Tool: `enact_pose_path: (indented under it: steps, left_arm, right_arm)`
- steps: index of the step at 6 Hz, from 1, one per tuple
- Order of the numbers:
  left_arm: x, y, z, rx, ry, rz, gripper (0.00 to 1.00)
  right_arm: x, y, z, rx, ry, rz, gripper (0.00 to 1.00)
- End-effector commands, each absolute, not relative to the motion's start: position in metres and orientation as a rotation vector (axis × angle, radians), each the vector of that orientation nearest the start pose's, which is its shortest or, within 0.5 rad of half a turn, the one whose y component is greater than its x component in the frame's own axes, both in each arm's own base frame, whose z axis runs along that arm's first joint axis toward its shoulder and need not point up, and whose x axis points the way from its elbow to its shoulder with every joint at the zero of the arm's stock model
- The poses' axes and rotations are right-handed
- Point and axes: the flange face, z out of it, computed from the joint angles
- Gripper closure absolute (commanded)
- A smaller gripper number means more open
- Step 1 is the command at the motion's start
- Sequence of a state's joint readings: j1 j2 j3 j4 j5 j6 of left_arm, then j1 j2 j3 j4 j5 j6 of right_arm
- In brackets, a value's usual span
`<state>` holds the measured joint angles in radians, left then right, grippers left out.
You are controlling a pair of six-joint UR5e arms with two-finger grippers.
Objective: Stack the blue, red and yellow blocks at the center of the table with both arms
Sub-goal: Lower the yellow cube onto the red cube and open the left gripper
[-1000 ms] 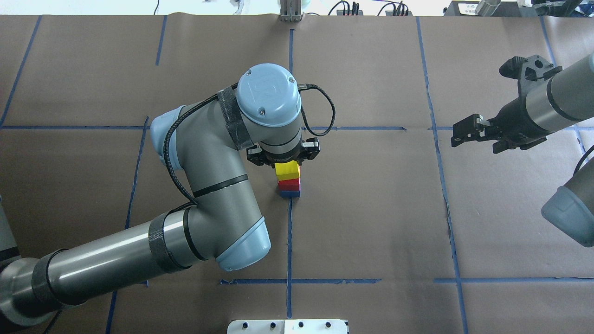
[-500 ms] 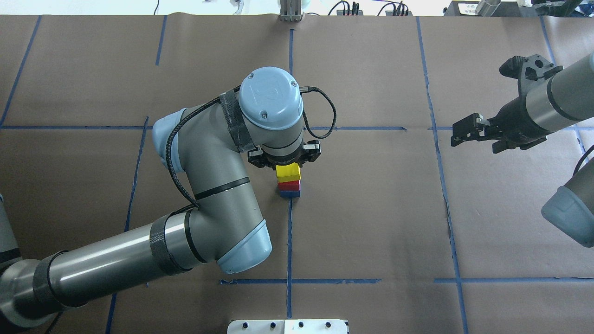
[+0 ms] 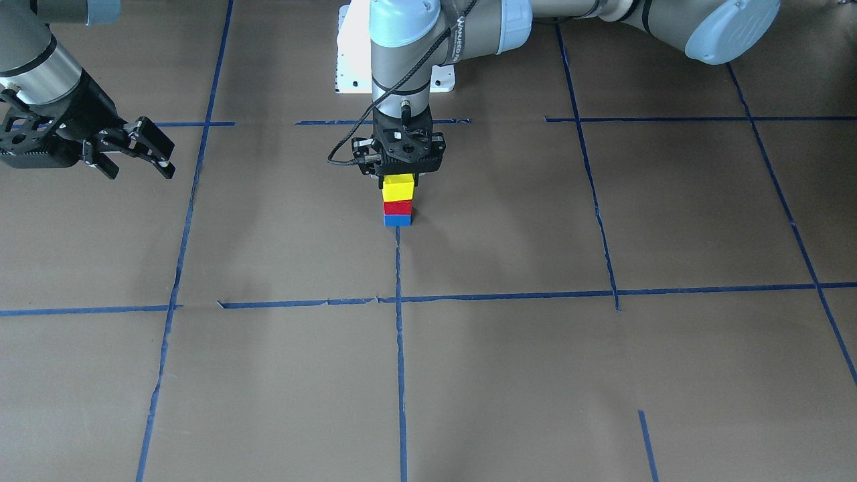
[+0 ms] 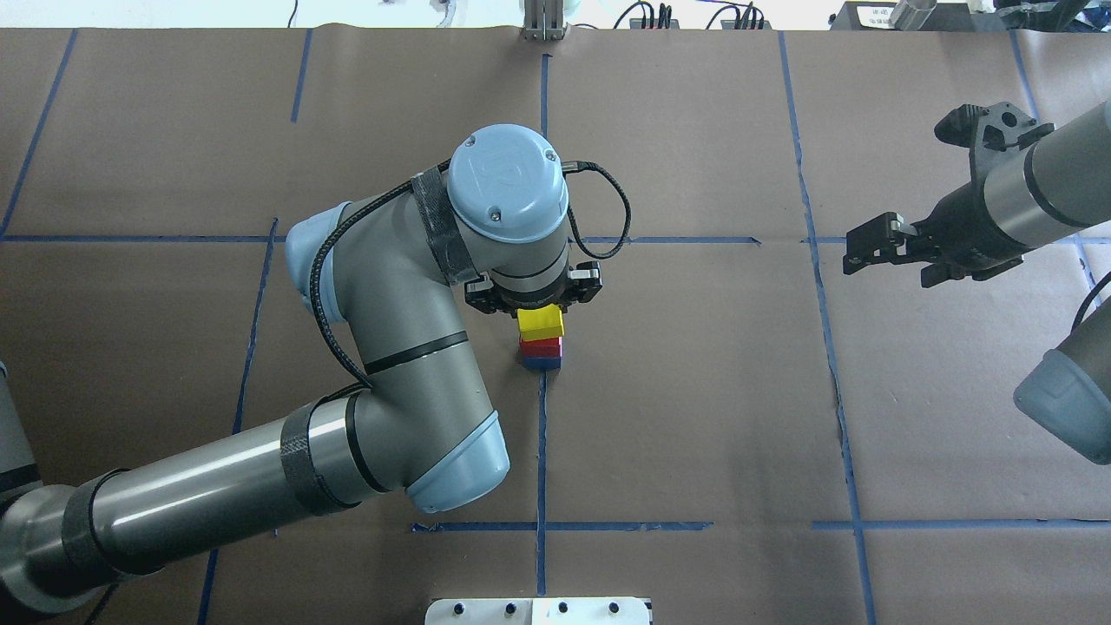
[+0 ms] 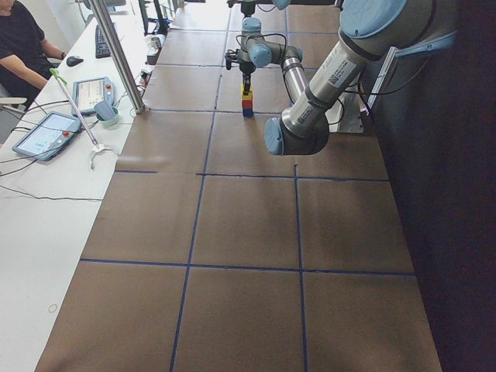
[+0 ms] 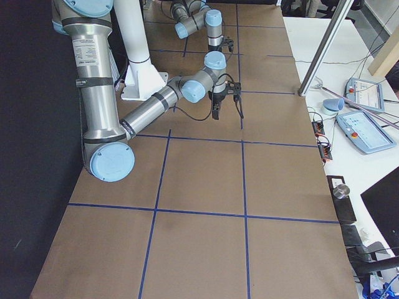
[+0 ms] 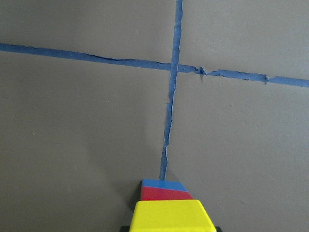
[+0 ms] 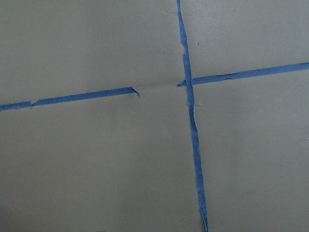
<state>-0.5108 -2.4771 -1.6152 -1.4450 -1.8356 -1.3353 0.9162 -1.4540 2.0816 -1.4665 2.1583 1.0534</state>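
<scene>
I begin with the left arm, which reaches in from the left of the centre tape line (image 4: 542,451) and bends so that its wrist points straight down over that line. The left gripper (image 3: 400,173) sits directly on top of the stack. In its wrist view I see dark fingertips against both lower corners of the yellow block (image 3: 398,188), so I read the jaws as pinching it. I can see no gap between the yellow block and the red block (image 3: 398,207) under it. The red block lies squarely on the blue block (image 3: 398,220). The blue one rests on the table (image 3: 602,375), right on the centre tape line. Well to the right of that line, the right gripper (image 4: 890,272) hangs above the brown paper with its jaws spread, holding nothing.
</scene>
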Motion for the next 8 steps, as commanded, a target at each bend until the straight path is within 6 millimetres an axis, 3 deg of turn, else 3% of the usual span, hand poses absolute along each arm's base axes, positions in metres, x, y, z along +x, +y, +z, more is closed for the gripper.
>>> enact_pose_path:
  steps: [1, 5, 6, 7, 8]
  left_arm:
    - [0.5589, -0.4361, 0.0982, 0.065, 0.854, -0.150, 0.94]
    - [0.5601, -0.4343, 0.0959, 0.066, 0.858, -0.146, 0.88]
    - [0.5607, -0.4334, 0.0948, 0.066, 0.860, -0.143, 0.63]
    - [0.5604, -0.4334, 0.0964, 0.067, 0.858, -0.144, 0.11]
    - [0.5597, -0.4330, 0.0974, 0.068, 0.858, -0.142, 0.03]
  right_arm:
    - [-0.2410, -0.4419, 0.3508, 0.041, -0.901, 0.158, 0.00]
    - [-0.2418, -0.4430, 0.3521, 0.040, -0.899, 0.157, 0.00]
    - [-0.2420, -0.4433, 0.3528, 0.039, -0.898, 0.158, 0.00]
    - [-0.2420, -0.4433, 0.3528, 0.039, -0.898, 0.158, 0.00]
    - [-0.2420, -0.4433, 0.3528, 0.039, -0.898, 0.158, 0.00]
